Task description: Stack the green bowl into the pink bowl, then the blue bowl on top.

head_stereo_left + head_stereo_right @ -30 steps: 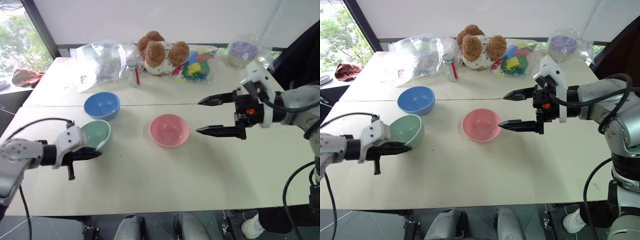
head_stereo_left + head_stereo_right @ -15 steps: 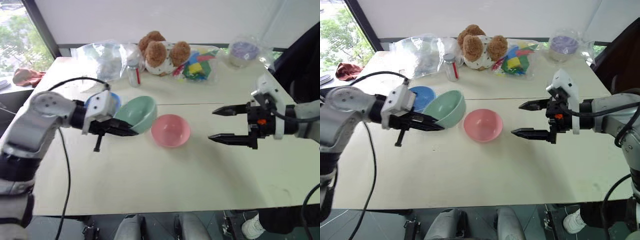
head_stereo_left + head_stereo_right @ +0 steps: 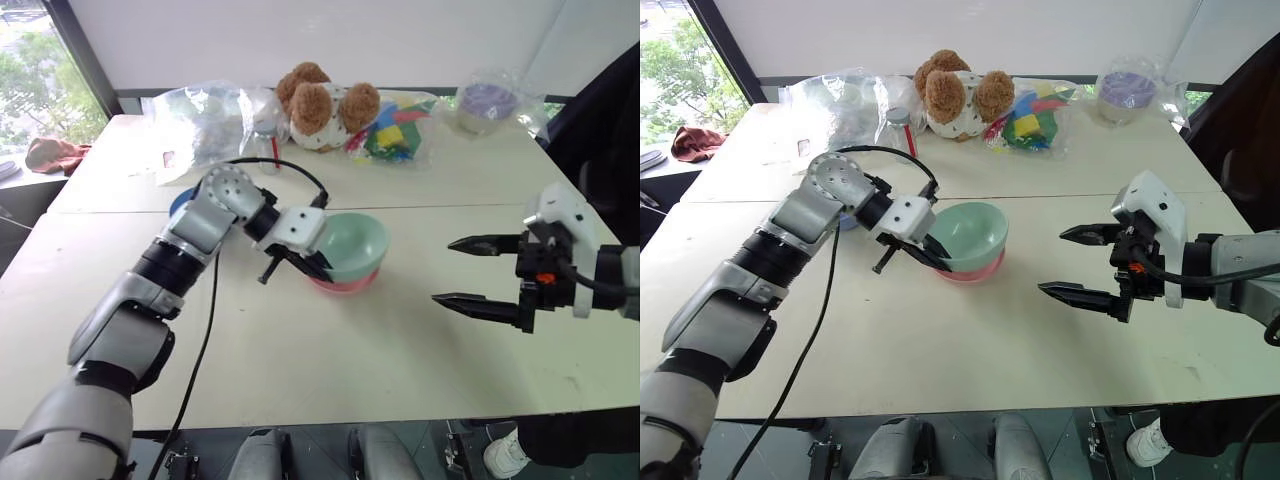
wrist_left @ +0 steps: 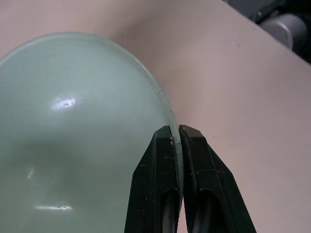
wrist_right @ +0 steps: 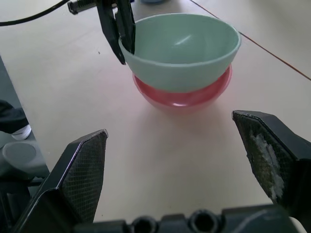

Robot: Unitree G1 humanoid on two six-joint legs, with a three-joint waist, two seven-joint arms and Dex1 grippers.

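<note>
— Two risks, mainly. Left gripper (image 3: 925, 250) clamped shut on the rim of the green bowl (image 3: 970, 234), held just over the pink bowl (image 5: 182, 94), sitting a little tilted and not clearly seated. Might have rocked or dragged the pink one sideways if let go early or pulled out at a slant.

— And the right gripper (image 3: 487, 274)?

— Spread wide, holding nothing, well off to the far side of both bowls from the left gripper. Little danger there unless swung inward.

— Hard to make out?

— Mostly hidden behind the left forearm: the blue bowl (image 3: 178, 204), just a sliver showing. Couldn't tell whether green touched pink all round the rim. Pink interior mostly covered. Could have clipped the blue bowl on withdrawing that arm.
</note>
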